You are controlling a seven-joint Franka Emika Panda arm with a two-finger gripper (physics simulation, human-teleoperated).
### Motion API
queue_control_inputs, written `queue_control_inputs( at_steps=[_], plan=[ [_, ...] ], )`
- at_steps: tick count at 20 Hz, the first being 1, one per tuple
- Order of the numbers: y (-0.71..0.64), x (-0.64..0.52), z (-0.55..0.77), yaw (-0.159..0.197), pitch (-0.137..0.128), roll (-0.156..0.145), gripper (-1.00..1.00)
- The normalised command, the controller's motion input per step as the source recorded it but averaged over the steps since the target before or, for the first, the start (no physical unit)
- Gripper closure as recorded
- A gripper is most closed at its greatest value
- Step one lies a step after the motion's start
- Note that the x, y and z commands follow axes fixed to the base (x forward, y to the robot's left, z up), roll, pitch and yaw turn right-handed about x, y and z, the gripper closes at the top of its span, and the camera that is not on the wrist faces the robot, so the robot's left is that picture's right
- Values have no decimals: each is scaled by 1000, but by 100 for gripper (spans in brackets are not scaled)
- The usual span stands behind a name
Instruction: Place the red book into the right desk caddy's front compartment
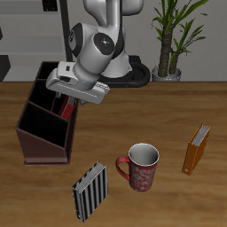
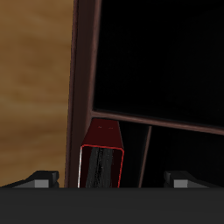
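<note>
The red book (image 1: pixel 66 109) stands upright inside the right desk caddy (image 1: pixel 43 146), close against its side wall and beside an inner divider. The narrow compartment between them holds it. My gripper (image 1: pixel 71 99) hovers just above it. In the wrist view the red book (image 2: pixel 102 159) shows its top edge below my gripper (image 2: pixel 112 180), next to the caddy wall (image 2: pixel 80 79). The fingertips (image 2: pixel 40 180) stand wide apart, clear of the book on both sides, so the gripper is open.
A red patterned mug (image 1: pixel 140 167) stands nearer the table's front edge. A black-and-white striped book (image 1: pixel 90 190) stands beside it, and an orange book (image 1: pixel 197 149) stands farther off. A potted plant (image 1: pixel 170 35) is behind the table.
</note>
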Motion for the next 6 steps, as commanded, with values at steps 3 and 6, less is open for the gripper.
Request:
queue_control_inputs(
  at_steps=[3,6],
  plan=[
    [103,5,191,-27,-25,14,-100],
    [167,20,188,-24,-23,32,-100]
  ],
)
